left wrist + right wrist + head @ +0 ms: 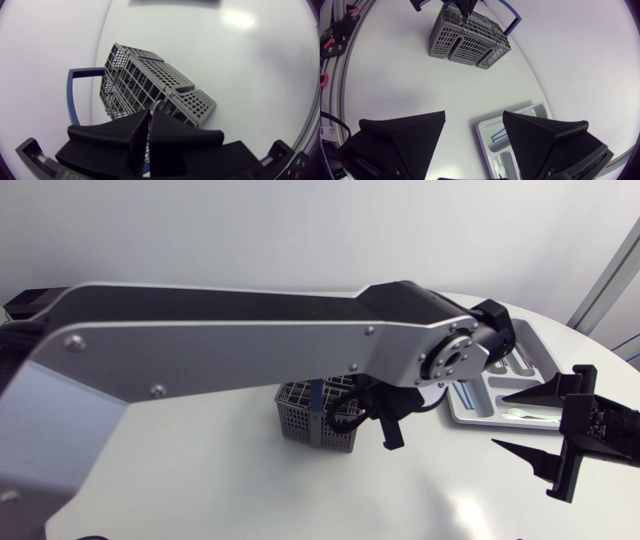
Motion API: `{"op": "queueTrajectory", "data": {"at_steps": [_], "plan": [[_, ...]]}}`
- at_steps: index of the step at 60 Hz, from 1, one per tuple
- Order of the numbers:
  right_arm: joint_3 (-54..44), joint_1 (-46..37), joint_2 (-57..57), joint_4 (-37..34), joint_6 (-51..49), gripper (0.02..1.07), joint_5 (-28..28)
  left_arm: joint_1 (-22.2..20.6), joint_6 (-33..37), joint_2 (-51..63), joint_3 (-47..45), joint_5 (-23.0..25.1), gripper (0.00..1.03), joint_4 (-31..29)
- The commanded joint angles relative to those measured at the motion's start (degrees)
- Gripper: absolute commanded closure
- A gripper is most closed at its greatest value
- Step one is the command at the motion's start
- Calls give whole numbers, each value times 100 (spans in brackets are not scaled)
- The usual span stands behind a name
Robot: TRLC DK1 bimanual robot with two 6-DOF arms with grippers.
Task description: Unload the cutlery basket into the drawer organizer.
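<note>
Left fingers (111, 136) over cutlery basket (150, 82)

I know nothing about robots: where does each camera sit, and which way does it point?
Head view: fixed above the table, looking down; the left arm spans it, the right gripper at its right.
Left wrist view: on the left arm, looking down past left fingers, shut on a thin metal piece, onto the cutlery basket.
Right wrist view: on the right arm, looking across the table past open right fingers at the drawer organizer.
Shared: all three show the basket.

Overhead, two wrists — basket (300, 418) shared
</note>
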Motion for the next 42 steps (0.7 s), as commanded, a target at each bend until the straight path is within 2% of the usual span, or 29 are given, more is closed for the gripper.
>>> {"op": "queueTrajectory", "data": {"at_steps": [1,23,42], "plan": [[-138,55,-88,1,107,24,-1,-93,159,-285,-227,-209,90,101],[-121,108,-176,-17,177,23,16,-251,625,-759,-561,-745,90,611],[-112,116,-238,-43,186,23,34,-322,967,-1190,-692,-807,90,989]]}}
